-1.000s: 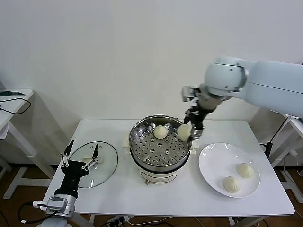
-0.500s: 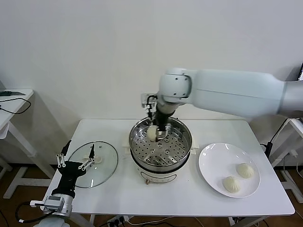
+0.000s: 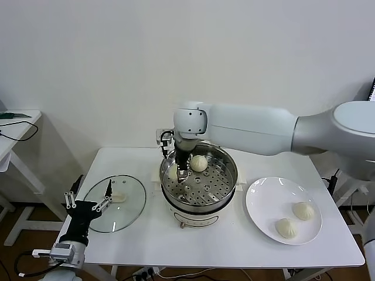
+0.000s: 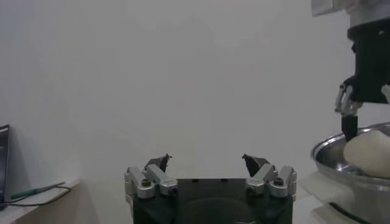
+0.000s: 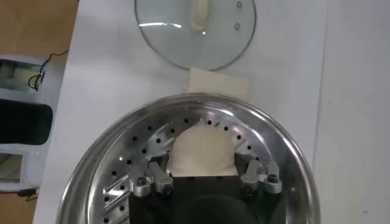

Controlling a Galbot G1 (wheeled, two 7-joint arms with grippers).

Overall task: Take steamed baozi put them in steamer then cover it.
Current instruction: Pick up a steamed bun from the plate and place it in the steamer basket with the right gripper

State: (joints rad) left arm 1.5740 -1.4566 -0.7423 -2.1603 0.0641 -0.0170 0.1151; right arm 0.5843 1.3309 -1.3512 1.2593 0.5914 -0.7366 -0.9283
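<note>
Right gripper [image 3: 177,170] down inside the steamer [image 3: 225,182], clamped on a baozi [image 3: 173,171] at its left side; second bun [image 3: 199,163] behind on the tray; two more [image 3: 295,219] on the plate [image 3: 258,205] right of the steamer; cover [image 3: 132,208] on the surface to its left; left gripper [image 3: 89,200] spread wide, idle beside it.
Left wrist: jaws apart, nothing between.
Right wrist: bun [image 5: 202,151] pinched at its flanks; likely soft, light, easily dented; gentle side hold best.

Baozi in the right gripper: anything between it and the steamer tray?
Nothing visible. The right gripper holds the baozi over bare perforated tray inside the steamer; the other bun sits clear beside it.
</note>
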